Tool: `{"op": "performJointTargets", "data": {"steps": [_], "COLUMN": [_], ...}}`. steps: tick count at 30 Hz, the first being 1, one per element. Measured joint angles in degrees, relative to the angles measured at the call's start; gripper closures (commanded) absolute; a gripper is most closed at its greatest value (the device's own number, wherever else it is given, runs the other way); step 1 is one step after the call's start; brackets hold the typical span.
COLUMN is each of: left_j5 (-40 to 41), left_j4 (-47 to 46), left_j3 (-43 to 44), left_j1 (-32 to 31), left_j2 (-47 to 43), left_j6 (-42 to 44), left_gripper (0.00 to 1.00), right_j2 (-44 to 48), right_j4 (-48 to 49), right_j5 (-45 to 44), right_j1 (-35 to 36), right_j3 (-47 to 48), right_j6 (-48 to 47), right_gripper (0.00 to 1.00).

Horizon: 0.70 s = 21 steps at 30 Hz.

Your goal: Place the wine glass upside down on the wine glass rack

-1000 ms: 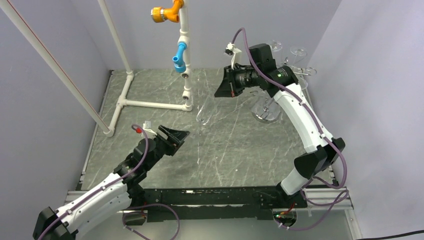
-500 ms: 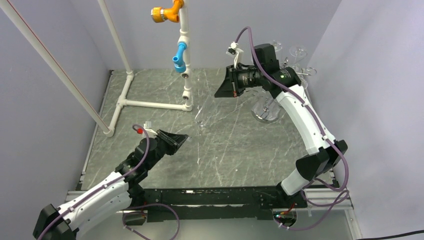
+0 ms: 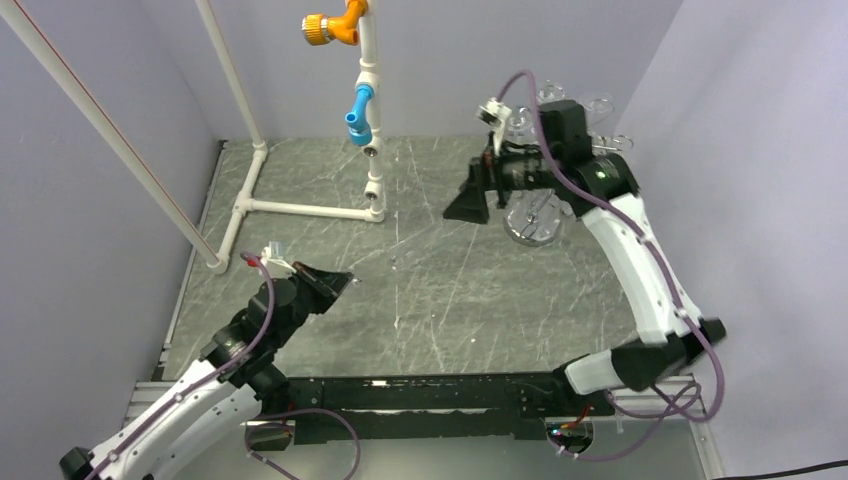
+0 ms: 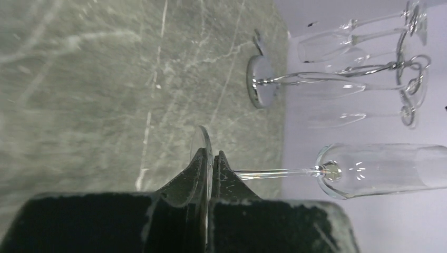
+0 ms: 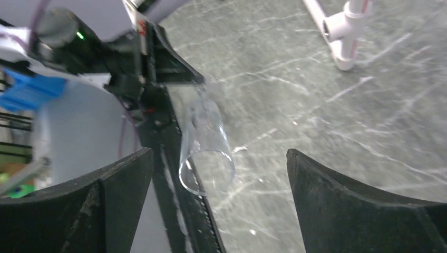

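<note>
The wine glass (image 4: 379, 171) is caught by its round foot. The left gripper (image 4: 210, 161) is pinched tight on that disc, and the stem and bowl run parallel to the rack's post, bowl end away from the table (its open mouth faces the right wrist camera). In the top view this gripper sits near 8 o'clock on the grey table (image 3: 430, 300). The wine glass rack (image 3: 533, 225) stands near 2 o'clock with other glasses (image 4: 327, 47) hanging on it. At the rack's 9 o'clock, the right gripper (image 3: 468, 207) gapes wide, holding nothing.
</note>
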<state>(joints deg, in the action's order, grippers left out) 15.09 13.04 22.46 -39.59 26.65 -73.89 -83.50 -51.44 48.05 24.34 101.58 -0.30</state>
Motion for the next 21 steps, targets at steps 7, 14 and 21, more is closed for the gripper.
{"op": "performJointTargets", "data": {"steps": [7, 14, 21], "left_j5": [4.0, -5.2, -0.3], "left_j4": [16.9, 18.8, 15.7], "left_j3": [14.2, 35.8, 52.5], "left_j1": [-0.2, -1.0, -22.1], "left_j2": [-2.4, 12.0, 25.4], "left_j6": [23.4, 59.1, 96.3], "left_gripper": [1.00, 1.00, 1.00], "right_j2": [14.1, 19.2, 19.3], "right_j4": [-2.1, 0.8, 13.2], "right_j5": [-0.4, 4.2, 5.0], "right_j1": [-8.8, -10.9, -10.9], "right_j3": [-4.9, -7.0, -15.0], "right_j6": [-6.2, -0.6, 21.8], "right_gripper": [0.00, 0.00, 0.00]}}
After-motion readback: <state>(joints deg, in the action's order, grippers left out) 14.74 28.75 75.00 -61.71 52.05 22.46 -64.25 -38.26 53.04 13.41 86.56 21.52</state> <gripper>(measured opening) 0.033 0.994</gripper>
